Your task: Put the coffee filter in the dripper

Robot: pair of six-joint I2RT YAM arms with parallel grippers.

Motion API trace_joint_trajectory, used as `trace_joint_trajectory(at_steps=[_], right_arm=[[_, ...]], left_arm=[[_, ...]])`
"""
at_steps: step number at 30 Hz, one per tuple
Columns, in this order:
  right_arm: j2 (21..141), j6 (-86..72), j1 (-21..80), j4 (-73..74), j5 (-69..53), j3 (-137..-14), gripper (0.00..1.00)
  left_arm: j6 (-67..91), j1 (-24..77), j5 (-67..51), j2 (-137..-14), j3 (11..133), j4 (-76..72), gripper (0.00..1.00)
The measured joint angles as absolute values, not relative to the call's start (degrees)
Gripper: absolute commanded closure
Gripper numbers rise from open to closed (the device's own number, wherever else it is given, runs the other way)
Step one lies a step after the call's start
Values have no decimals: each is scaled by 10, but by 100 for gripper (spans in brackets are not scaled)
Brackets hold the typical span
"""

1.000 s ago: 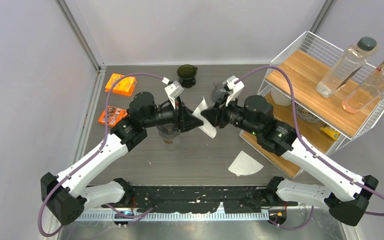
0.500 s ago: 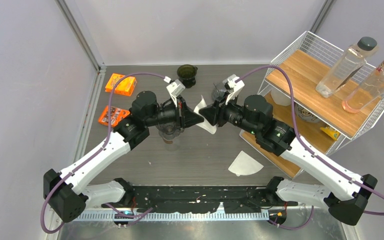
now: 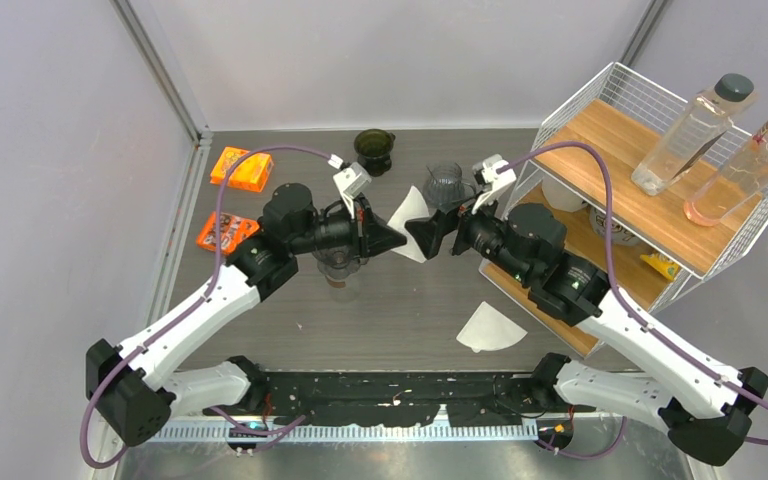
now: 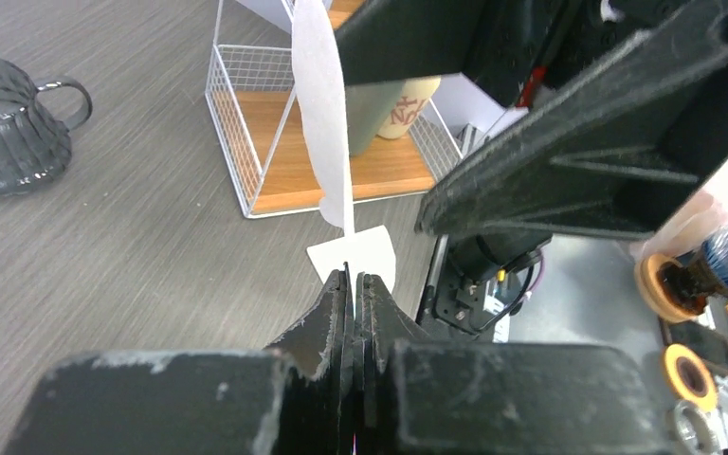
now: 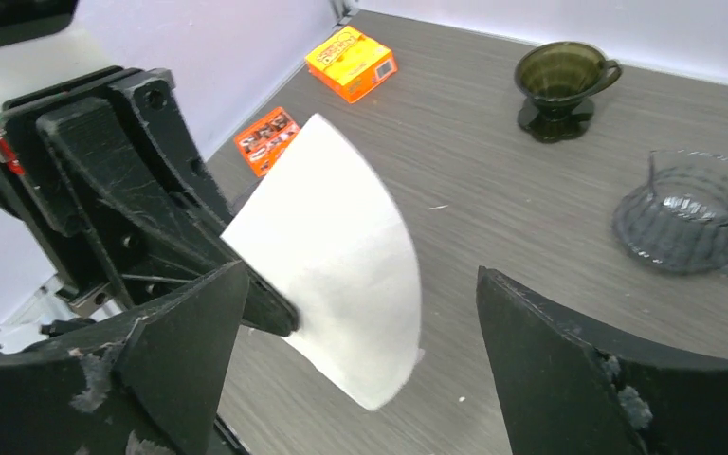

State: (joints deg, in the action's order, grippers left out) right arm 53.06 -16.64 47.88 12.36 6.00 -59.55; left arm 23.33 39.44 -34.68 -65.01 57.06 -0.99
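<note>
A white fan-shaped coffee filter (image 3: 407, 218) hangs in the air between the two arms, above the middle of the table. My left gripper (image 3: 398, 241) is shut on its lower corner; in the left wrist view (image 4: 353, 278) the filter (image 4: 322, 114) shows edge-on above the closed jaws. My right gripper (image 3: 422, 230) faces it, open. In the right wrist view (image 5: 360, 277) its fingers stand wide on either side of the filter (image 5: 336, 251) without touching it. Two vessels stand at the back: a dark green dripper (image 3: 373, 150) (image 5: 561, 85) and a clear ribbed glass jug (image 3: 444, 185) (image 5: 687, 213) (image 4: 5, 123).
A second white filter (image 3: 490, 328) lies flat on the table at the front right. A wire shelf (image 3: 560, 120) with two bottles stands at the right. An orange box (image 3: 241, 168) and a snack pack (image 3: 222, 232) lie at the left. A glass jar (image 3: 338, 268) stands under my left wrist.
My left gripper has shut on the filter. My right gripper has opened wide, let the filter go and drawn back to the right.
</note>
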Motion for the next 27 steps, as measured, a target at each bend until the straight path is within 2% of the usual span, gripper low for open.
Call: trace_joint_trajectory(at_steps=[8, 17, 27], right_arm=[[516, -165, 479, 158, 104, -590, 5], [484, -124, 479, 171, 71, -542, 4], [473, -104, 479, 169, 105, -507, 5]], left_arm=[[103, 394, -373, -608, 555, 25, 100], [-52, 387, -433, -546, 549, 57, 100], [-121, 298, -550, -611, 599, 102, 100]])
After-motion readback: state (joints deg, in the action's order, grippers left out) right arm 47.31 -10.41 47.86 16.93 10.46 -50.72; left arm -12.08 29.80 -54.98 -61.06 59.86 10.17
